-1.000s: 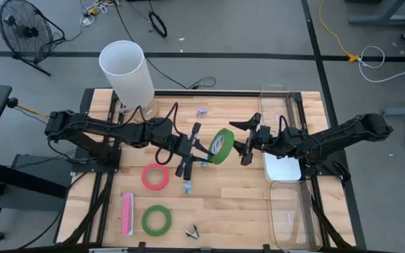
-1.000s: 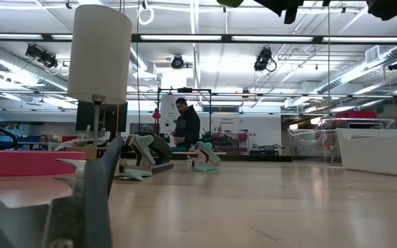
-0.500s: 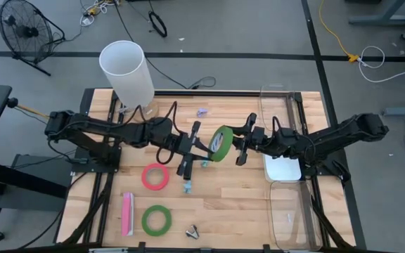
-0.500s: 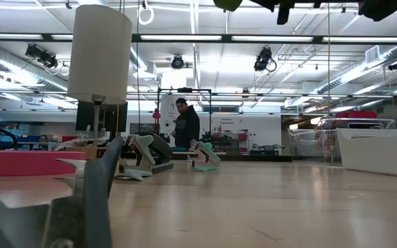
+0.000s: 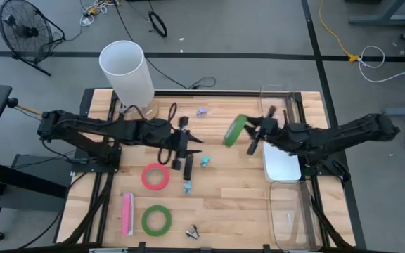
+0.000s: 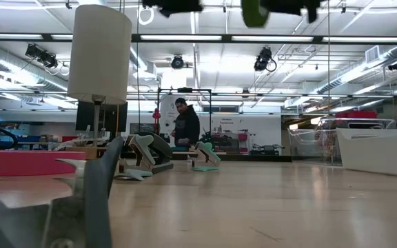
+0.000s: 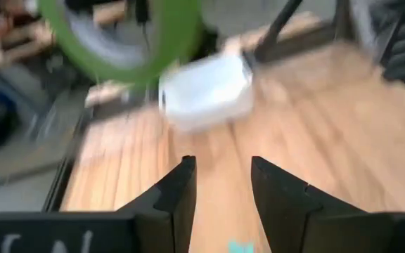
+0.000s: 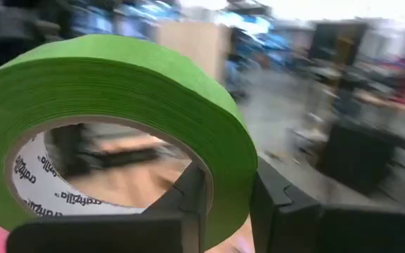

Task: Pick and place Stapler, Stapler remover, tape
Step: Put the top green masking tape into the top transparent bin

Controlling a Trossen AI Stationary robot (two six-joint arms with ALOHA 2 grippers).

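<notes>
Above the middle of the bench (image 5: 238, 197), the right gripper (image 5: 253, 135) pinches the wall of a green tape roll (image 5: 233, 130), one finger inside the open centre and one outside. The left gripper (image 5: 186, 149), its fingers spread and holding nothing, hangs nearby over the wood. The likely next step is carrying the roll to the clear plastic bin (image 5: 281, 169) at the back right; a firm pinch and a level, unhurried swing should keep the roll from slipping or clipping the bin's rim.
</notes>
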